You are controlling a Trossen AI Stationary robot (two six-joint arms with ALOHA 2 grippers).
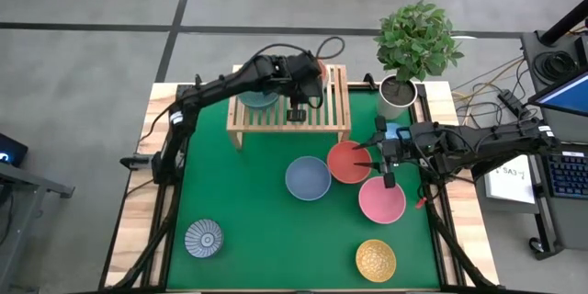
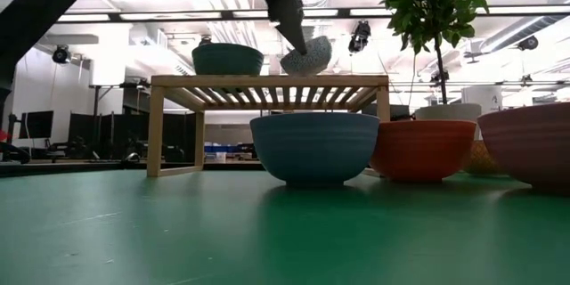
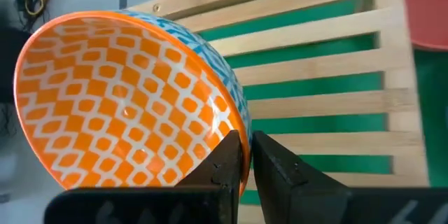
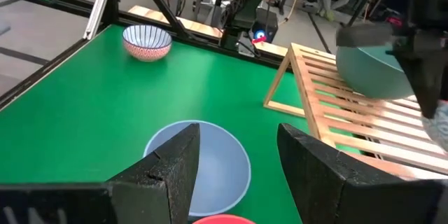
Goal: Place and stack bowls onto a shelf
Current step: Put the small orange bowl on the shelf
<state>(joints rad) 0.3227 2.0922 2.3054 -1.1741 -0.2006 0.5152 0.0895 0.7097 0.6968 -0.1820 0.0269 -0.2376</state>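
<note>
- Nearest in the low view stands the blue-grey bowl (image 2: 313, 147) on the green mat, with the red bowl (image 2: 422, 149) just right of it and the pink bowl (image 2: 527, 145) at the right edge.
- Beyond them, the left gripper (image 3: 243, 155) pinches the rim of the orange patterned bowl (image 3: 126, 98), holding it tilted just above the slats of the shelf (image 1: 338, 101), right of the green bowl (image 1: 256, 100) already seated there.
- Judging by the tilt, the bowl must level out before it goes down; bare slats lie directly beneath it.
- Right gripper (image 4: 234, 161) hangs with its jaws about half open above the red and pink bowls.
</note>
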